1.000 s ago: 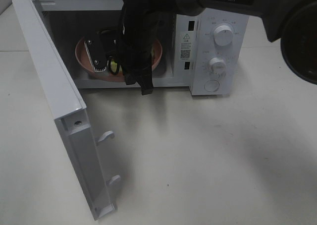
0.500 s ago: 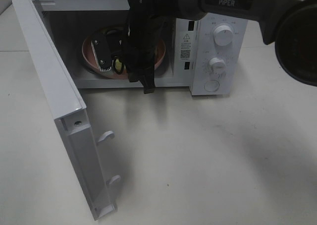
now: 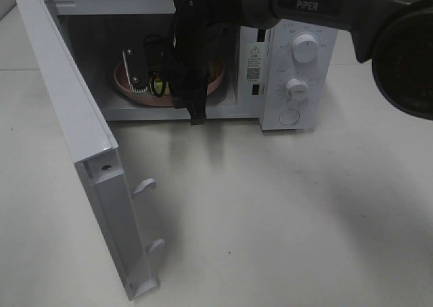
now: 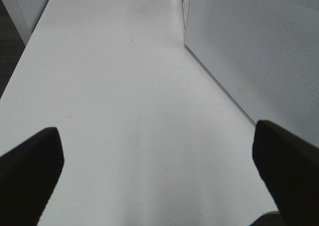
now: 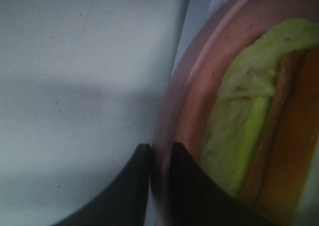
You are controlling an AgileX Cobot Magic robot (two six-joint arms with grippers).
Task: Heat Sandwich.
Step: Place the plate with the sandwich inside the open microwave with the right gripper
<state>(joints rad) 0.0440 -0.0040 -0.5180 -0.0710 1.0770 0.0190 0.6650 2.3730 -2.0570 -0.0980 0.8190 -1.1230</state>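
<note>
The sandwich (image 5: 244,116), pale yellow with green tints, lies on the round pink plate (image 5: 199,76). The plate (image 3: 125,87) sits inside the open white microwave (image 3: 291,63), and a bit of the sandwich (image 3: 157,87) shows beside the arm. My right gripper (image 3: 145,85) reaches into the cavity from above. In the right wrist view the gripper (image 5: 159,147) has its dark fingers (image 5: 129,191) close on either side of the plate's rim, gripping it. My left gripper (image 4: 159,171) hangs open over bare table, holding nothing. It does not show in the exterior high view.
The microwave door (image 3: 74,117) stands swung wide open toward the front left, its latch hooks (image 3: 145,185) sticking out. Two knobs (image 3: 304,50) are on the panel at right. The microwave's perforated side wall (image 4: 259,52) runs beside the left gripper. White table (image 3: 270,219) lies all around.
My right arm has carried the plate deeper into the microwave and leveled it from tilted to lying flat on the cavity floor. The left gripper has not moved.
</note>
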